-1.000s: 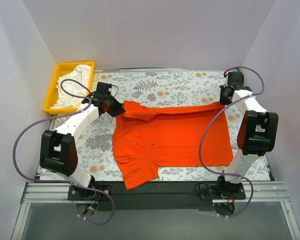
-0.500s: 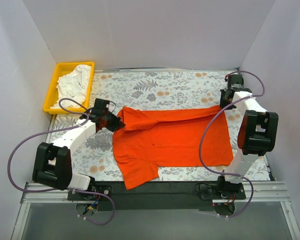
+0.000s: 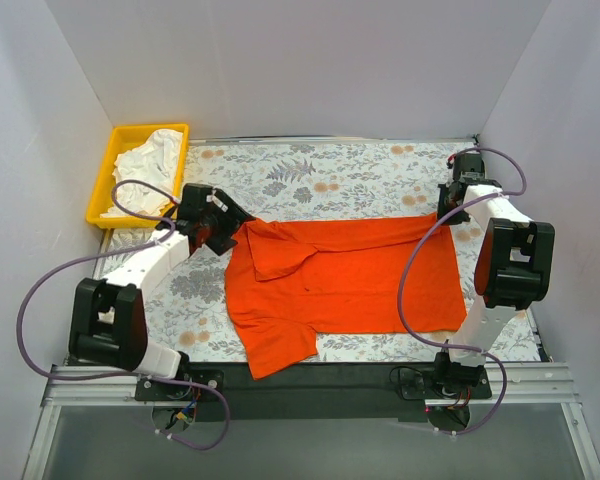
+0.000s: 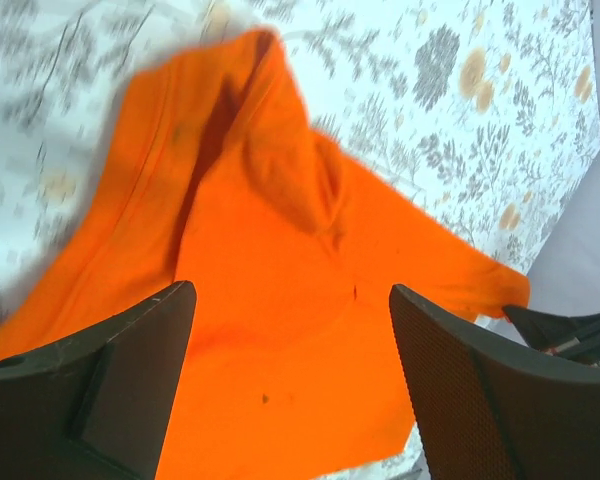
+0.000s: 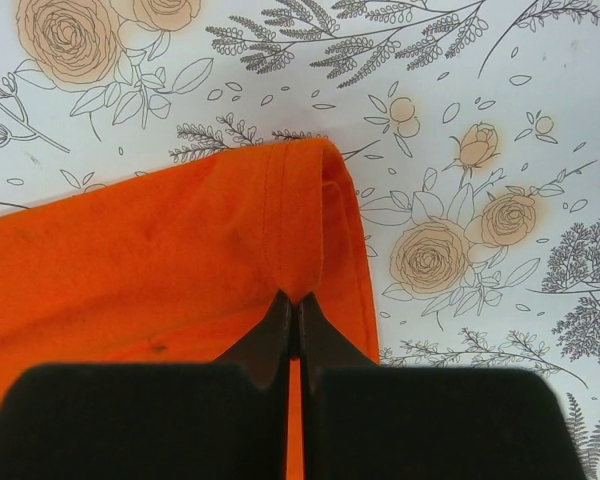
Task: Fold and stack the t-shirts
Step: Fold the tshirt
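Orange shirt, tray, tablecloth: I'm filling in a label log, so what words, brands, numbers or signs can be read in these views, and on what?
No text can be read in any view.
The orange shirt: plain, no print or tag showing.
The white shirt in the yellow tray: no lettering visible.
The tablecloth: only drawn flowers and leaves.
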Motion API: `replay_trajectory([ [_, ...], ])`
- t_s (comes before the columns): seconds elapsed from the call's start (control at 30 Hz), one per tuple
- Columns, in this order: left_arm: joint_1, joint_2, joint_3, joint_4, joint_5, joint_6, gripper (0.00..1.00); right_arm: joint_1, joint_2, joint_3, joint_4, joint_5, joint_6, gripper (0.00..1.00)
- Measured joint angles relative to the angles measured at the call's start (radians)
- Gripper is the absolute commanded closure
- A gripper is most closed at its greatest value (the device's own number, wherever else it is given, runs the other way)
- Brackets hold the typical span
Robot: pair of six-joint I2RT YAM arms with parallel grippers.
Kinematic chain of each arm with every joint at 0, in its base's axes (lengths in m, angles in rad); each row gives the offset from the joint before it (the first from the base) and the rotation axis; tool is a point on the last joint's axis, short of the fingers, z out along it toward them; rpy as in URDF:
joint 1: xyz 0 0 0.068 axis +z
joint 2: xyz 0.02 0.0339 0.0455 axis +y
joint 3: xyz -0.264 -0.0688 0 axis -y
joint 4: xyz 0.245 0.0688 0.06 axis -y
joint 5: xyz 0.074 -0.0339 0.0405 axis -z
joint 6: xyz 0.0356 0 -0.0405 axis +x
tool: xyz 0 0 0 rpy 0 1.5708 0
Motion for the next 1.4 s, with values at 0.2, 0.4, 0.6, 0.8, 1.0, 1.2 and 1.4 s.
replay_trajectory([
  [0.2,0.028,0.231,0.15,0.058,0.023,0.096,0.54,0.0,0.0,-0.003,0.004,-0.009,0.0,0.99],
  [0.4,0.029,0.376,0.248,0.055,0.024,0.158,0.53,0.0,0.0,-0.013,0.005,-0.011,0.0,0.99],
  [0.6,0.029,0.444,0.309,0.049,0.016,0.193,0.51,0.0,0.0,-0.015,0.009,-0.011,0.0,0.99],
  [0.8,0.029,0.478,0.332,0.026,0.005,0.217,0.51,0.0,0.0,-0.029,0.01,-0.011,0.0,0.99],
  [1.0,0.029,0.48,0.332,0.005,-0.003,0.231,0.72,0.0,0.0,-0.029,0.011,-0.011,0.0,0.99],
  [1.2,0.029,0.48,0.332,0.004,-0.003,0.24,1.0,0.0,0.0,-0.029,0.012,-0.011,0.0,0.99],
  [1.4,0.028,0.457,0.328,-0.014,-0.04,0.235,1.0,0.0,0.0,-0.029,0.013,-0.006,-0.001,0.99],
])
